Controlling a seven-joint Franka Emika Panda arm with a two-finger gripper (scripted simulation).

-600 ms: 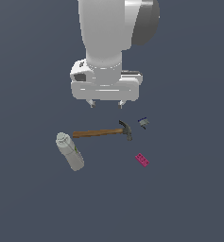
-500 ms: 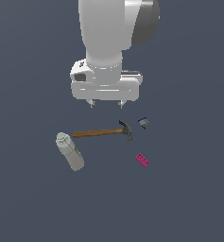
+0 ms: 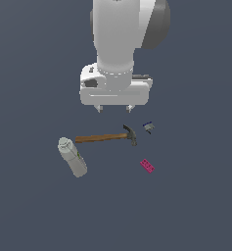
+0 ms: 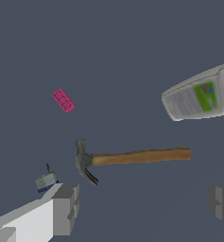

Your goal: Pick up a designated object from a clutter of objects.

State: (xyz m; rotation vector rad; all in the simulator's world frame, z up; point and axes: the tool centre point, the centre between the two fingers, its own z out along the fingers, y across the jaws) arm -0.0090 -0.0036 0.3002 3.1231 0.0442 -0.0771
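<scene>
Exterior view shows the white arm hanging over a plain dark grey-blue surface (image 3: 34, 215), with the gripper (image 3: 114, 108) high above the clutter and touching none of it. Its two fingertips (image 3: 99, 109) point downward and stand well apart; the wrist view confirms this, showing the grey fingers (image 4: 66, 208) at opposite sides with only bare surface between them, so the gripper is wide open and holds nothing. Below it lies the claw hammer (image 3: 107, 138), flat, its wooden handle running toward the exterior view's left and its dark head toward the right. Just past the handle's end, at the exterior view's left, the pale grey-green bottle (image 3: 72, 157) lies on its side at a slant. A tiny grey-and-blue item (image 3: 148, 127) sits near the hammer head, on its right and slightly farther back. The magenta brick (image 3: 147, 166) rests by itself nearer the camera, right of the hammer head and apart from every other object; the wrist view also shows it lying flat and untouched (image 4: 63, 100).
</scene>
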